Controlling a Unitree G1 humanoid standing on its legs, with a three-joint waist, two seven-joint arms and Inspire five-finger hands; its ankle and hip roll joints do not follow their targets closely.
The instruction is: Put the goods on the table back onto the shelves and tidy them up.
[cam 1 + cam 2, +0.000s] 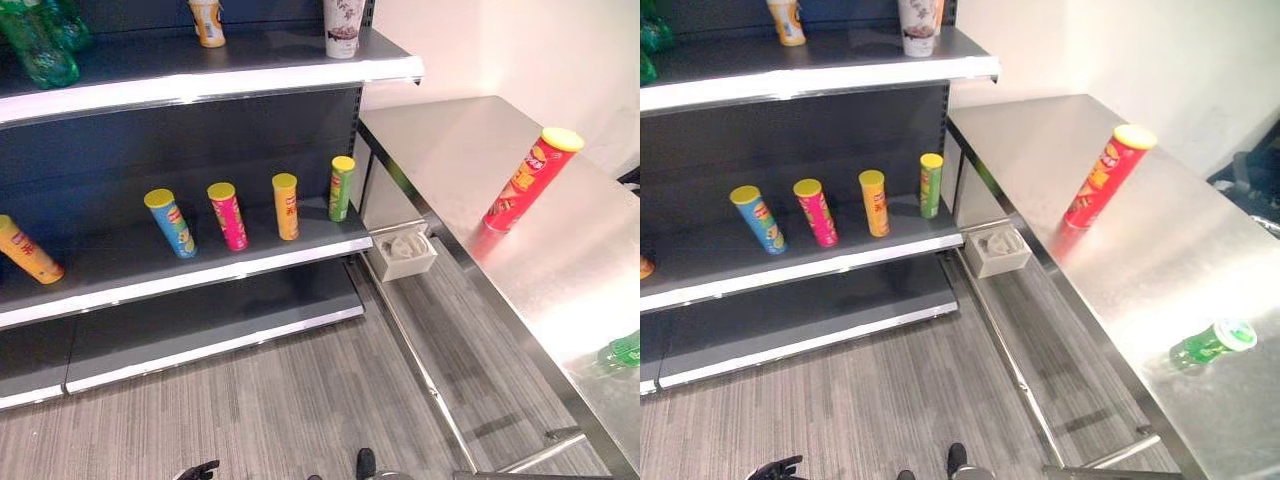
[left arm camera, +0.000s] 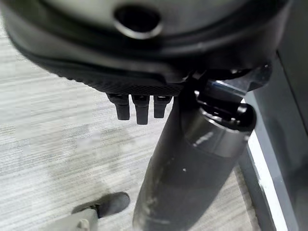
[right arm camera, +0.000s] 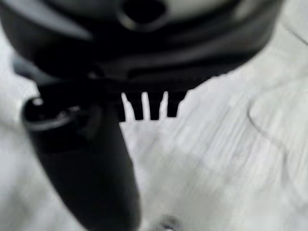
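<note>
The red chip can (image 1: 530, 180) stands upright on the steel table (image 1: 470, 150), right of centre in the left eye view and well back from the table's near edge. A green bottle (image 1: 1212, 343) stands upright on the same table, at the lower right of the right eye view. These two are the goods not yet shelved.

Neither is held. The left hand (image 2: 137, 103) hangs over the grey floor (image 1: 280, 400) with its fingers straight and relaxed, nothing in them; the right hand (image 3: 147, 108) shows the same in its own wrist view, fingers straight and empty over pale floor.

The step in hand, as I judge it, is the approach to the table. The red can is the better first pick: upright, with free space all round it. A side grasp round its middle should keep the tall tube from tipping. The bottle is round and upright, so it may tip if nudged.

On the middle shelf (image 1: 200, 280) at centre left, four cans stand in a row: blue (image 1: 170, 222), pink (image 1: 228, 215), orange (image 1: 286, 205) and green (image 1: 341, 187), with an orange can (image 1: 28, 250) apart at the far left. The gap there, or the space beside the green can, looks fit for the red one.

Printing on the cans is too small to read. A white box (image 1: 405, 252) sits on the floor beneath the table's end.
</note>
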